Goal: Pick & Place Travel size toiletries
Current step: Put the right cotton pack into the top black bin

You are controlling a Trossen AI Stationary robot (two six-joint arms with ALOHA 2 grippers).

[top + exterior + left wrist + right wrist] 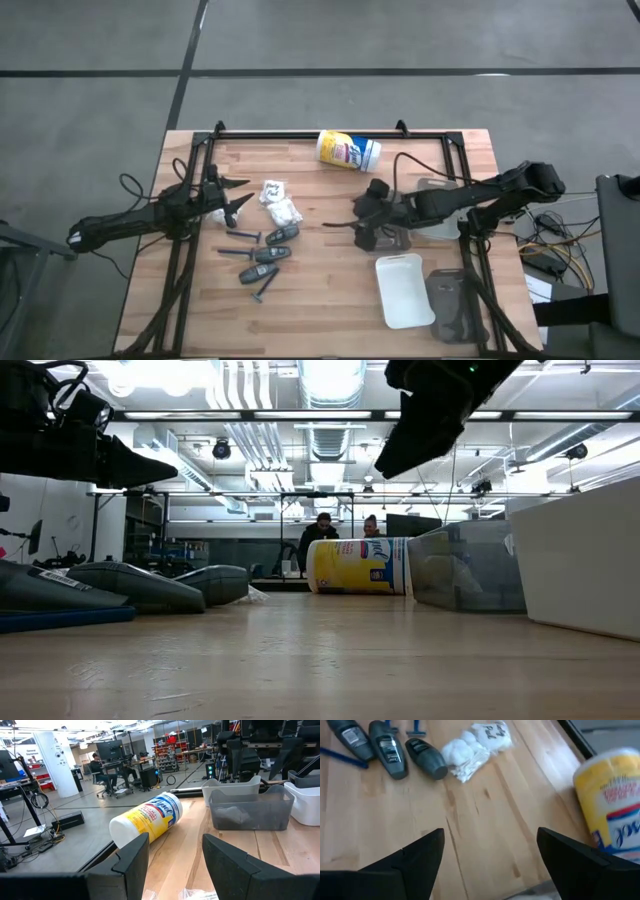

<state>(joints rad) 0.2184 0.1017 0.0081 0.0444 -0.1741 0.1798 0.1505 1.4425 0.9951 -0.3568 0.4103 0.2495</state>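
Note:
The travel size toiletries lie on the wooden table left of centre. They are three white crinkly packets (278, 202), three dark grey tubes (268, 254) with pale labels, and slim blue razors (243, 235). The right wrist view shows the tubes (387, 750) and packets (472, 745) lying flat ahead of my right gripper (490, 837). That gripper (358, 220) is open, hangs above bare table right of the items, and slants down toward them. My left gripper (232, 195) is open and held level at the table's left, just left of two of the packets; nothing is between its fingers (131, 857).
A yellow-and-white canister (348, 151) lies on its side at the far edge. A clear tray (250, 807) stands under the right arm. A white tray (405, 290) and a grey tray (455, 305) sit at the near right. Bare wood lies between my right gripper and the items.

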